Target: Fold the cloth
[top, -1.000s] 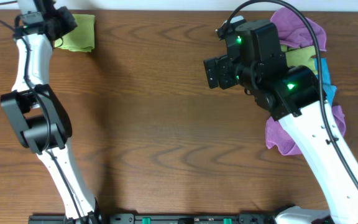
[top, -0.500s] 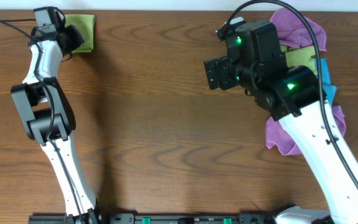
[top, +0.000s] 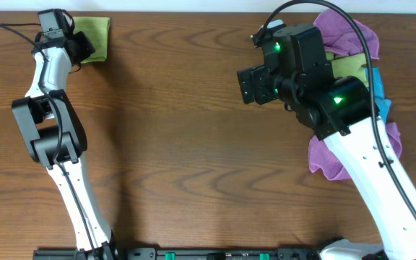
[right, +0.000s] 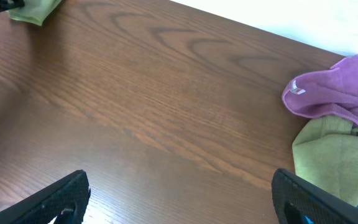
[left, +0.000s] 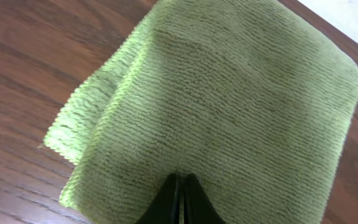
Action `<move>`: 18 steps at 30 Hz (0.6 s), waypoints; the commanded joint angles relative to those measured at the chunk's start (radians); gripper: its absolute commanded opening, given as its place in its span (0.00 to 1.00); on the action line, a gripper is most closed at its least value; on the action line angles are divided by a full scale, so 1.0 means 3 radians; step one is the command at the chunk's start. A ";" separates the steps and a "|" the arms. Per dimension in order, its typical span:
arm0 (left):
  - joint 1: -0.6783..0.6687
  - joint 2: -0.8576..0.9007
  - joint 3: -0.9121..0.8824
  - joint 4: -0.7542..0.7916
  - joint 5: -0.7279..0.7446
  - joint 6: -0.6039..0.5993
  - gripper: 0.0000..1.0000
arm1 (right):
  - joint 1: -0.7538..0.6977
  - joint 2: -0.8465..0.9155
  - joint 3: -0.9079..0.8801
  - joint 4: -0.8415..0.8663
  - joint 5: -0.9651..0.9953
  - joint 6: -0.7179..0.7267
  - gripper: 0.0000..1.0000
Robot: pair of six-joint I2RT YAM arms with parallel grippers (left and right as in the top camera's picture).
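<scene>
Overhead, the left claw [top: 78, 45] covers the left edge of the cloth [top: 96, 35], which lies at the table's [top: 179, 144] 11 o'clock corner. Close up, the cloth is lime-green, fuzzy and doubled over in layers, and it runs out of frame at 12 and 6 o'clock. The left claw's fingers are pressed together with their tips at the pile; any pinched fabric is impossible to make out. The right claw [top: 245, 83] gapes wide and empty over bare wood. Its arm hides much of the purple cloth [top: 352, 32] at 3 o'clock.
</scene>
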 commanded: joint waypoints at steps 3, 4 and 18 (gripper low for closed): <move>0.0020 -0.0413 0.0066 -0.0014 0.0064 0.0109 0.23 | -0.0034 0.0017 0.0010 -0.0003 0.0048 0.0055 0.93; 0.0020 -0.0490 0.0066 -0.0022 0.0052 0.0112 0.31 | -0.0034 0.0017 0.0010 -0.0003 0.0067 0.0055 0.93; -0.0153 -0.1798 0.0065 -0.1143 -0.0060 0.0460 0.76 | -0.0033 -0.0281 0.0010 -0.0141 0.0488 0.0058 0.99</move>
